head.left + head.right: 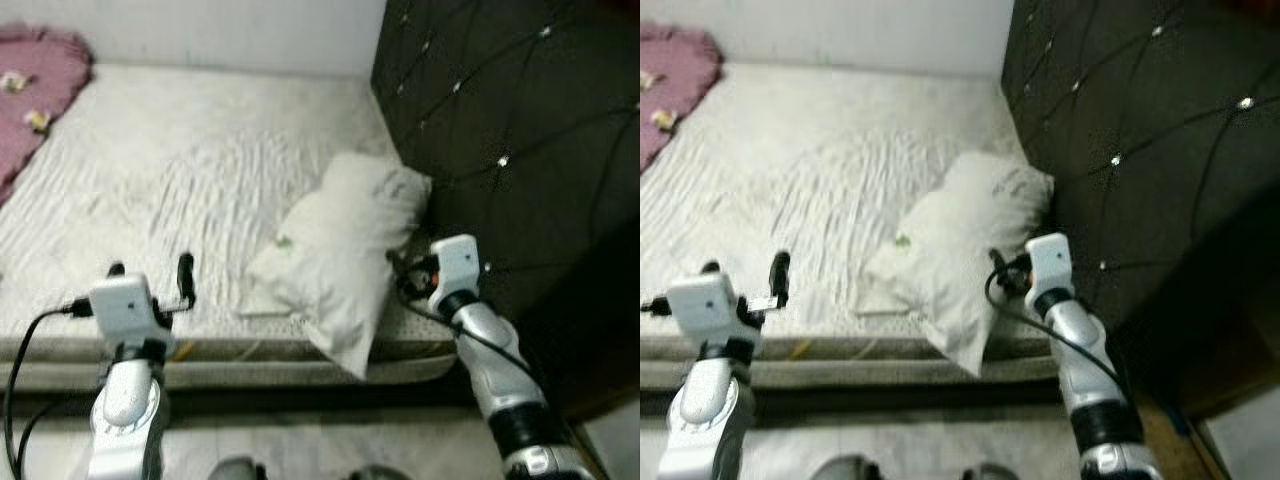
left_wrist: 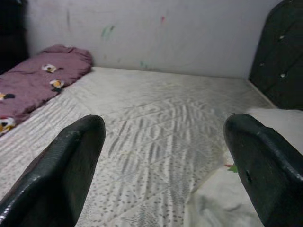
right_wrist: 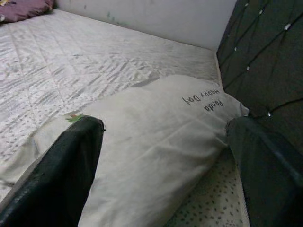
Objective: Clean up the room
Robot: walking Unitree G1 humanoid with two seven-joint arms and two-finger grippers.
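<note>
Your right end effector (image 1: 400,272) gapes empty beside the pillow (image 1: 345,255), left end effector (image 1: 150,270) likewise open; pillow lies crooked, unstraightened.

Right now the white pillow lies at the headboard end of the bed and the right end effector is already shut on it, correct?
Not quite: the right end effector is open, fingers apart before the white pillow, as the right wrist view shows. The pillow does lie by the headboard.
</note>
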